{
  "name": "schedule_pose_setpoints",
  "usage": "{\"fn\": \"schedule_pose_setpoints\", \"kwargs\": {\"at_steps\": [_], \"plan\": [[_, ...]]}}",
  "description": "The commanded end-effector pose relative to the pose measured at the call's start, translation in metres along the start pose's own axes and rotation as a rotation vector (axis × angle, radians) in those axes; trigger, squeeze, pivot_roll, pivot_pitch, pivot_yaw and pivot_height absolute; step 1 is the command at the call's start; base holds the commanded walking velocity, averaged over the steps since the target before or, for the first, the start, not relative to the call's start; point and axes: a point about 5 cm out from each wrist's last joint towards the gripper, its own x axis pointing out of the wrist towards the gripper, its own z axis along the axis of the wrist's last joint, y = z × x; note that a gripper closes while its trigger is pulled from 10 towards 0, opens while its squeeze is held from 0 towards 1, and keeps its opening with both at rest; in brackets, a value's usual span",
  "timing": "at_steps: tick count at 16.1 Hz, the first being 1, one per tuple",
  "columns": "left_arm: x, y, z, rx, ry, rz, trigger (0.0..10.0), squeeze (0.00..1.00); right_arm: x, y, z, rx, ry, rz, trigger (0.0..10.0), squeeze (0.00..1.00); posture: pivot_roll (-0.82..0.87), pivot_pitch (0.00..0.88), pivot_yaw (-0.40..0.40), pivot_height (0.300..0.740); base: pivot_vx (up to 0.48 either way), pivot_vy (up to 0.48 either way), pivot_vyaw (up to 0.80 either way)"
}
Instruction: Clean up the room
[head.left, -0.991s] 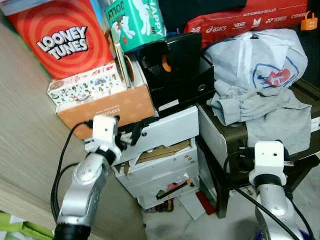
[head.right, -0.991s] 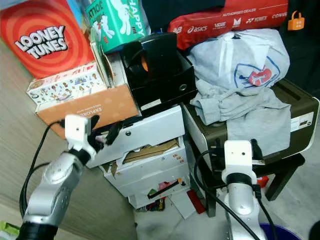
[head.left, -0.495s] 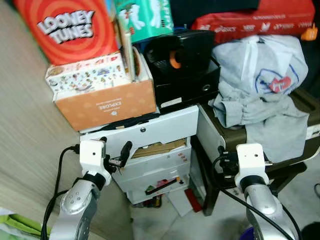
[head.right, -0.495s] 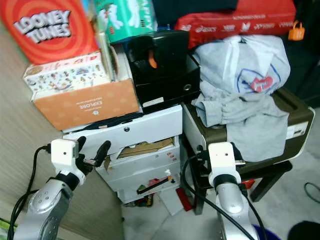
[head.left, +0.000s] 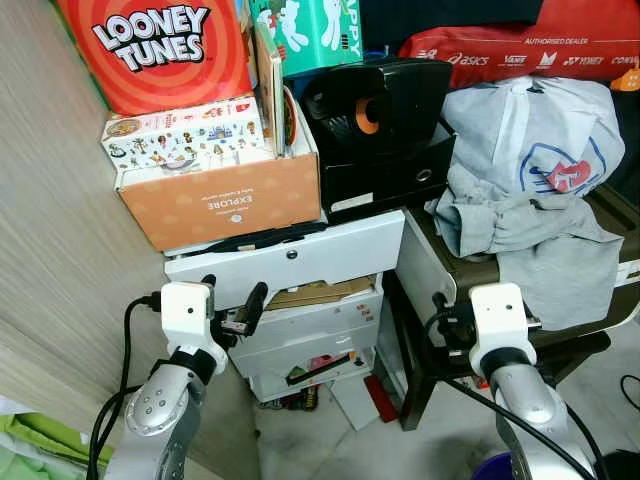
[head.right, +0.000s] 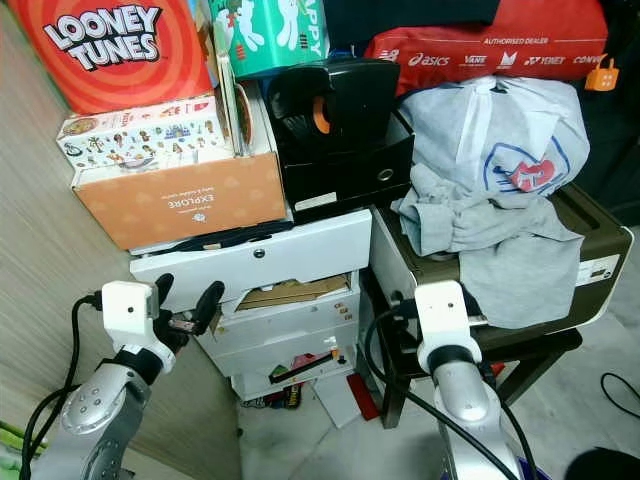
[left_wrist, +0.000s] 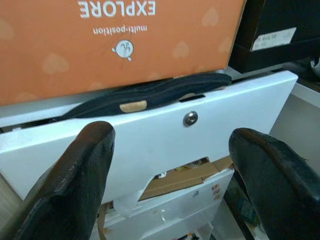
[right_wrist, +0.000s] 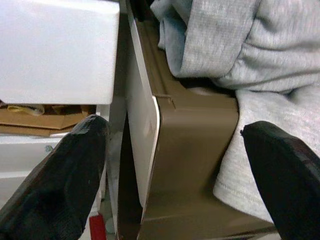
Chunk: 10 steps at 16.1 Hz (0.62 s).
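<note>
Facing a cluttered stack, we are holding both claws low and in front of it. We are keeping the left claw (head.left: 232, 308) spread and empty at about 8 o'clock in the head view, its fingers (left_wrist: 80, 165) framing the front of the top white drawer (head.left: 300, 262) without touching it. A dark strap or pouch (left_wrist: 150, 92) is hanging out over that drawer's upper edge, directly below the orange box (head.left: 225, 205).

We are keeping the right claw (right_wrist: 175, 170) spread and empty at about 4 o'clock, aimed at the brown printer (head.right: 590, 255) and the grey garment (head.left: 530, 225) draped over it. The garment is lying on the printer's top, under a white bag (head.left: 535, 120), with one fold trailing down the printer's front.

Compared with one second ago, the left claw is sitting lower: it was up against the drawer front just under the orange box, and it is now hanging apart from the drawer. The whole scene has also shifted in frame, so the head camera has moved. Nothing in the stack appears displaced.

We are judging that no item has been collected yet. The garment is the most obvious loose item, and the right claw is nearest to it.
</note>
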Motion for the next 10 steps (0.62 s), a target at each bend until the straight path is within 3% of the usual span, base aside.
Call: {"fn": "schedule_pose_setpoints", "kwargs": {"at_steps": [1, 10], "plan": [[-0.0033, 0.0041, -0.0003, 0.015, 0.013, 0.016, 10.0, 0.0, -0.003, -0.0011, 0.0044, -0.003, -0.014, 0.003, 10.0, 0.0, -0.23, 0.101, 0.063, 0.74, 0.0, -0.274, 0.0], [-0.0049, 0.004, -0.0001, 0.01, 0.019, 0.008, 10.0, 0.0, -0.0045, -0.0001, 0.0041, -0.003, -0.008, 0.002, 10.0, 0.0, -0.23, 0.106, 0.072, 0.74, 0.0, -0.279, 0.0]]}}
